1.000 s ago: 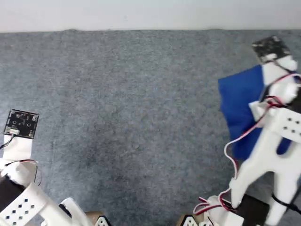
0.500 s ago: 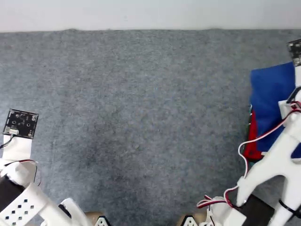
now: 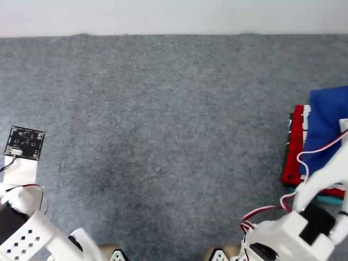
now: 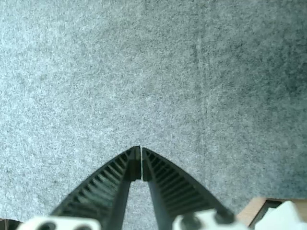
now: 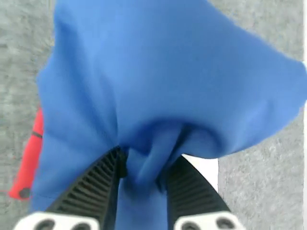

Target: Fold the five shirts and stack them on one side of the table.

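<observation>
A folded blue shirt (image 3: 326,128) hangs over a stack of shirts at the table's right edge, where a red shirt (image 3: 293,147) and a teal edge (image 3: 326,199) show beneath it. My right gripper (image 5: 144,177) is shut on a bunched fold of the blue shirt (image 5: 163,91), with the red shirt (image 5: 29,163) beside it. The right arm (image 3: 304,228) stands at the front right. My left gripper (image 4: 141,165) is shut with nothing in it, above bare grey carpet. The left arm (image 3: 24,217) rests at the front left.
Grey carpet (image 3: 163,119) covers the table, with a white wall along the far edge. A wooden patch (image 4: 254,211) shows beside the left gripper's base.
The right arm has carried the blue shirt to the right, off the open carpet and onto the stack at the right edge. The red shirt came into view. The left arm has not moved.
</observation>
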Motion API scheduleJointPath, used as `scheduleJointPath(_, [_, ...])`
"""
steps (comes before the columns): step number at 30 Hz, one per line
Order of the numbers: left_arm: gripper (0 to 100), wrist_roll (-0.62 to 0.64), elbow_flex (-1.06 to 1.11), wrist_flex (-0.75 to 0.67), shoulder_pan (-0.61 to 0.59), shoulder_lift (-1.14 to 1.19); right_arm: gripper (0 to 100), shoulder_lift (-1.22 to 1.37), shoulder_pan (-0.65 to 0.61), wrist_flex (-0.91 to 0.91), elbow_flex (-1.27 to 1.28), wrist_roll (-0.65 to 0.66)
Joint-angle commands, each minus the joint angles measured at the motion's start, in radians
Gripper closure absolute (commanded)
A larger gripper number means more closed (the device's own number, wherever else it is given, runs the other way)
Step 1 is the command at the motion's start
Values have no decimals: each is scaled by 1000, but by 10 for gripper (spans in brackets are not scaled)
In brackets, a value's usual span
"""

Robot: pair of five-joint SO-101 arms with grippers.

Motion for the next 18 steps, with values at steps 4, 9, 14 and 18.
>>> scheduleJointPath(4, [985, -8, -5, -18, 3, -12, 743, 5, 30, -47, -31, 28])
scheduleJointPath(9, [985, -8, -5, -20, 5, -12, 648, -28, 30, -39, -114, -91])
scheduleJointPath(14, [985, -8, -5, -18, 5, -12, 662, -87, 19, 41, -117, -94])
scheduleJointPath(18, [985, -8, -5, -14, 5, -12, 870, -73, -27, 151, -117, -94])
